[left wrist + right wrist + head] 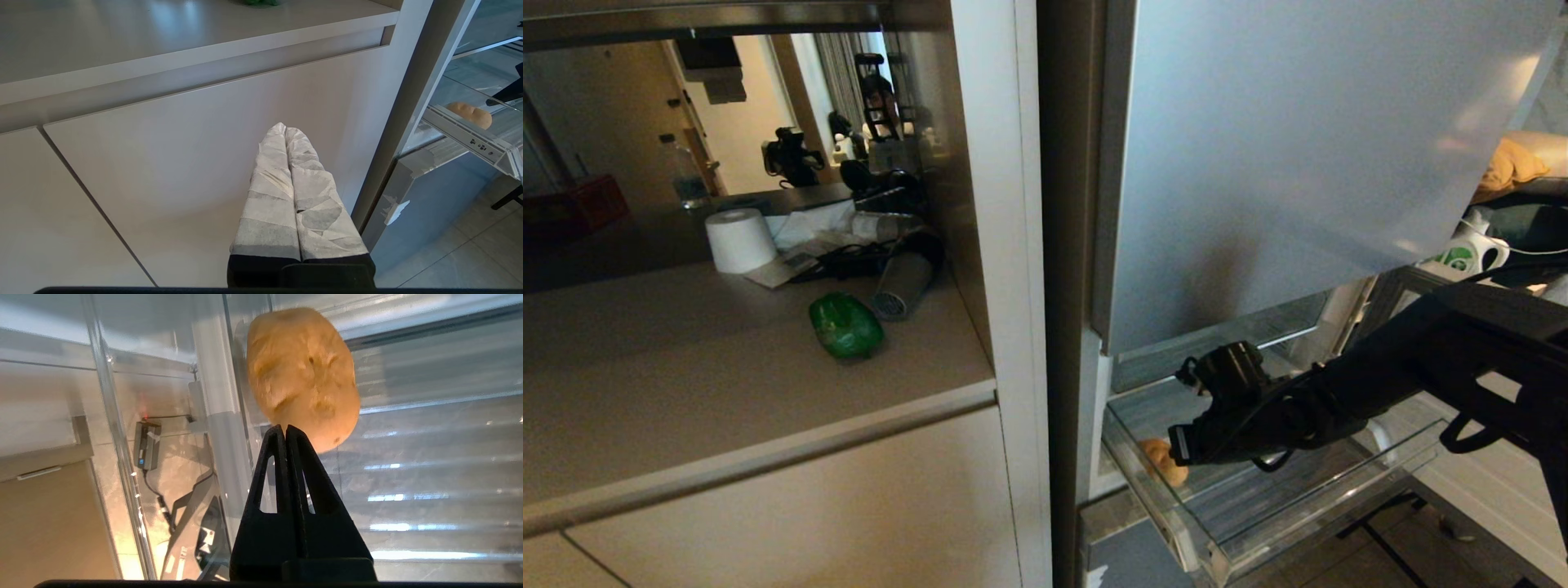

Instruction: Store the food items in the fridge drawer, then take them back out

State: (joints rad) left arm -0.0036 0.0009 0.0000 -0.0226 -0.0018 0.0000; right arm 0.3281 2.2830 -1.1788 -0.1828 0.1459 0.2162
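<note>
The fridge drawer [1307,506] stands pulled out, and the potato [1163,461] lies on its ribbed floor in the front left corner. The right pincer [285,430] reaches into the drawer with its fingers pressed together, holding nothing, its tips just beside the potato. The bell pepper [845,325] sits on the beige surface [686,384], near its right edge. The left pincer [285,130], fingers together, hangs before a cabinet door [163,163].

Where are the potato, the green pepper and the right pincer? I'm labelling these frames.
potato [302,375]: right wrist view, middle of its skin.
green pepper [846,326]: head view, its glossy top.
right pincer [285,430]: right wrist view, its shut tips.
</note>
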